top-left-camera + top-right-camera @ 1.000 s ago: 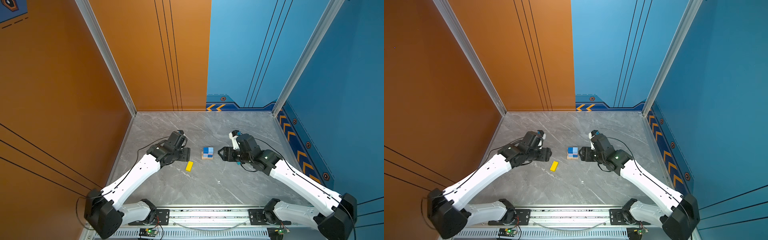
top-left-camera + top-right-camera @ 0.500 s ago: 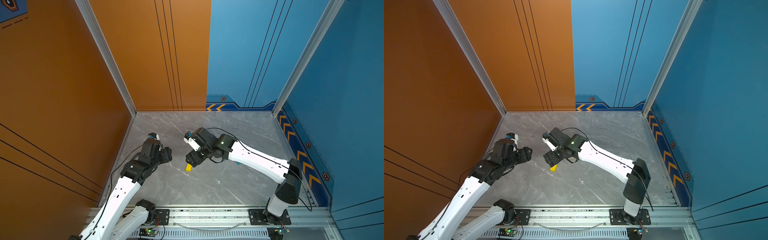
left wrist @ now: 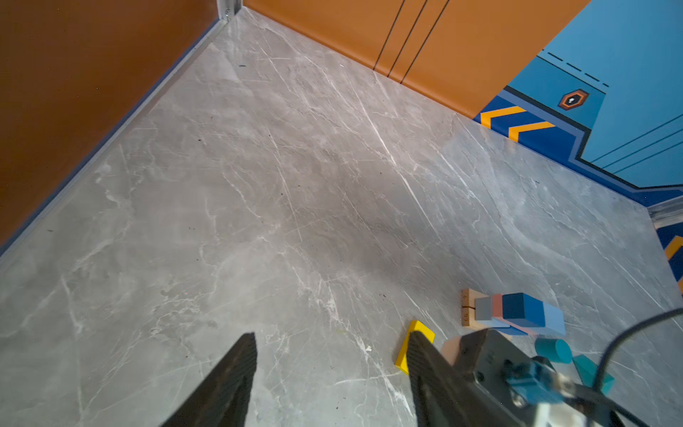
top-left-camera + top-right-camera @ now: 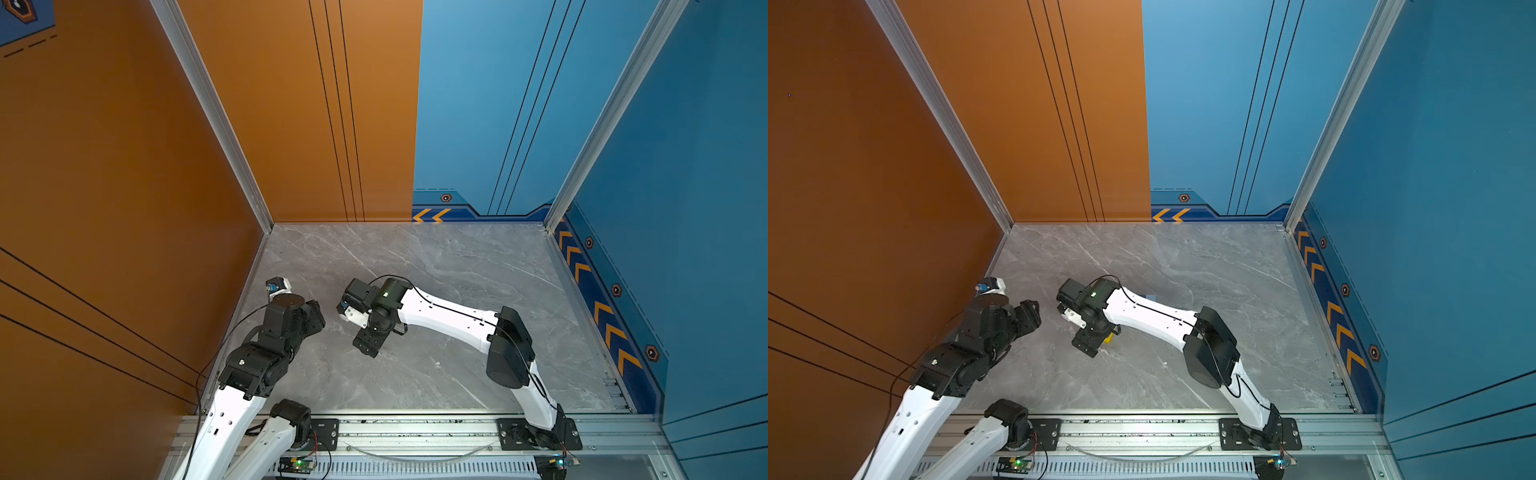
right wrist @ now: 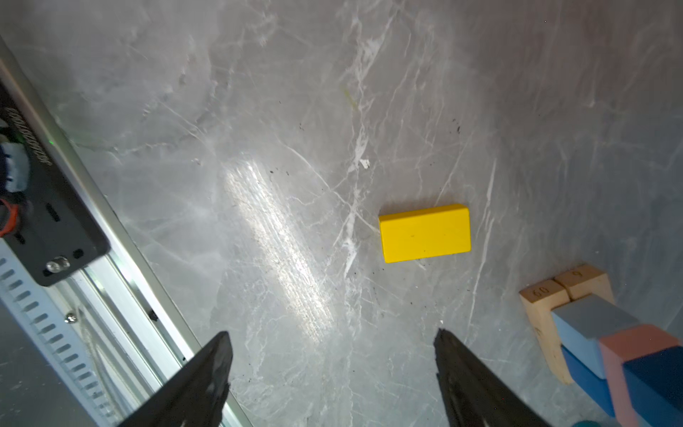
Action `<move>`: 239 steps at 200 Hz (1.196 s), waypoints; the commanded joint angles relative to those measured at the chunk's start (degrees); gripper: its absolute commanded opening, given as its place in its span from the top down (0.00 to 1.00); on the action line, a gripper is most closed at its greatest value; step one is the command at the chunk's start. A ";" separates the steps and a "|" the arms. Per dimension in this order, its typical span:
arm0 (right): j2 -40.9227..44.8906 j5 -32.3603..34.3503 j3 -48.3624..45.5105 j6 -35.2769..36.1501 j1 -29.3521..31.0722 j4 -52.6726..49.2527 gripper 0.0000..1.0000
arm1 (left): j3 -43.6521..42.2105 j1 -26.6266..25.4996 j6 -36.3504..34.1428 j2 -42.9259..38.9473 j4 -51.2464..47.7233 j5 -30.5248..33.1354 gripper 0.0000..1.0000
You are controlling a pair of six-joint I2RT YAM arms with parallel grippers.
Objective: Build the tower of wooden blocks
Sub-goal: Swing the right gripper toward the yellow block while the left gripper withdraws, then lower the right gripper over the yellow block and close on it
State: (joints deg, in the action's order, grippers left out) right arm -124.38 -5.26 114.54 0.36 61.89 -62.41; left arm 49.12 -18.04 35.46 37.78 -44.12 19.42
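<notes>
The worktop (image 4: pixel 457 266) is a grey slab veined with white like marble. Two tan planks (image 5: pixel 543 299) lie flat on it side by side, touching along their long edges. A yellow bar (image 5: pixel 425 233) lies flat near the planks, clear of them. A teal cylinder (image 3: pixel 553 350) lies on its side near the planks, with a teal prism (image 3: pixel 591 369) just beside it.
</notes>
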 commanded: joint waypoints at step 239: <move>-15.10 0.69 9.27 4.77 -6.61 0.00 0.22 | -1.53 -0.10 0.14 -3.15 -2.49 4.56 0.37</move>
State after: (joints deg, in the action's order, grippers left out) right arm -138.23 -4.86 122.28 4.75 55.79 -62.37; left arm 48.34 -18.06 36.05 35.22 -45.74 22.76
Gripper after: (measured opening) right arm 0.798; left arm 0.632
